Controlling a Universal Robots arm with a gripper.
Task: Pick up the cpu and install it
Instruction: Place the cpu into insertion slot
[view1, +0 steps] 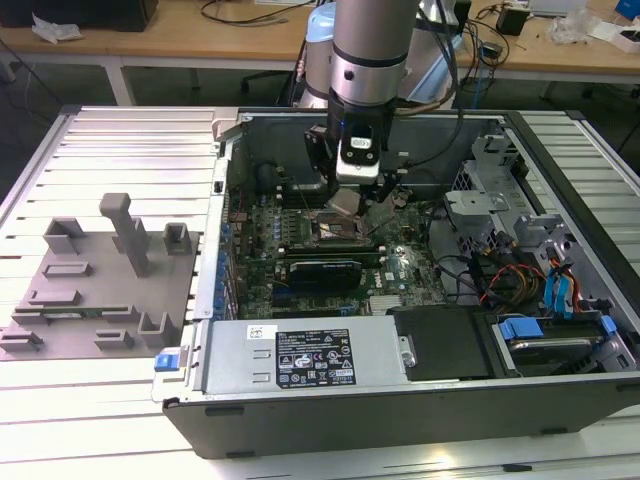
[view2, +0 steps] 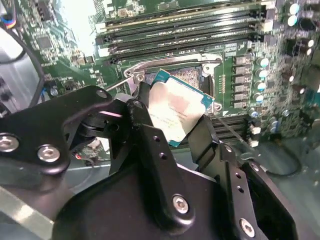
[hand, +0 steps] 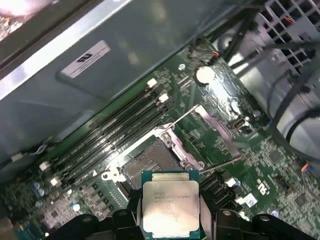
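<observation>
hand (view2: 174, 135): clenched on cpu (view2: 177, 112), pinching two opposite edges
cpu: tilted, hung just above socket (hand: 150, 162), not seated
socket: open, directly under hand

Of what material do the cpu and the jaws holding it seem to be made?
The cpu: silvery metal top with a dull satin sheen, on a green board edge, probably laminate. The gripper: jaws matt black, with screws; painted or anodised metal seems likely, but hard plastic is possible.
</observation>
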